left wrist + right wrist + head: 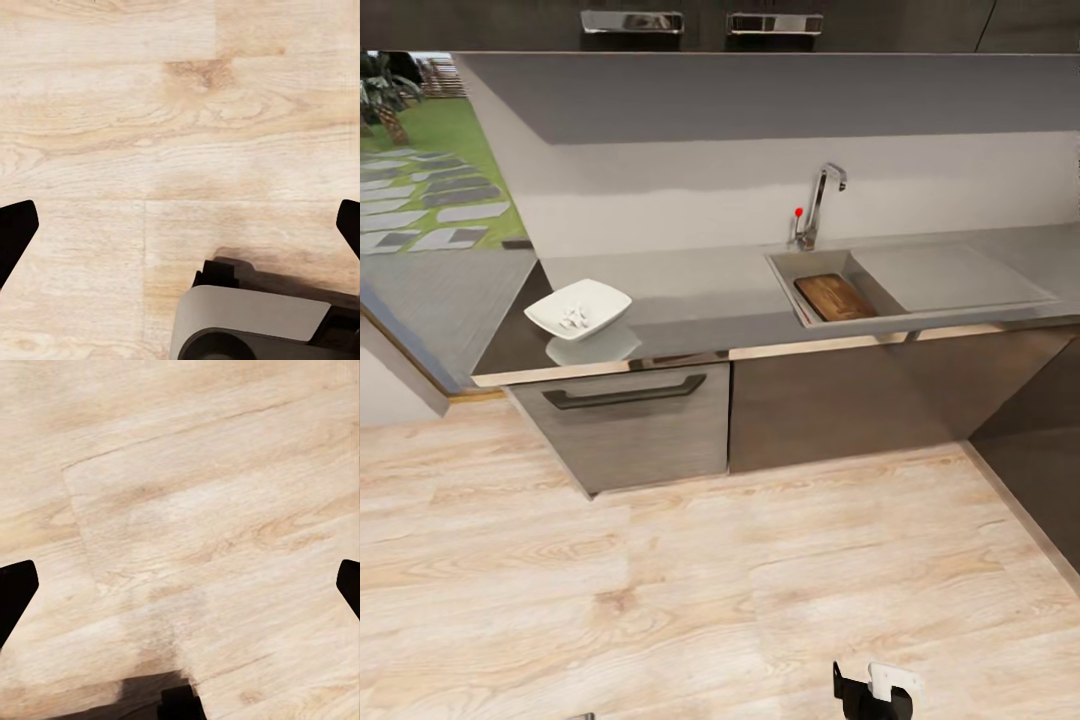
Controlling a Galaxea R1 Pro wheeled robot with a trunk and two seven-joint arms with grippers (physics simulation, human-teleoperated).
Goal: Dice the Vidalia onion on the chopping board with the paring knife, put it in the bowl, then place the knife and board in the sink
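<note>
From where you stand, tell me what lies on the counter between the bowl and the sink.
Bare grey countertop only: the head view shows nothing between the bowl and the sink.

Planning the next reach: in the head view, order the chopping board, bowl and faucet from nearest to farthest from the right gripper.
From the right gripper, low on the floor side:
1. Chopping board, in the sink.
2. Bowl, left on the countertop.
3. Faucet, behind the sink.
</note>
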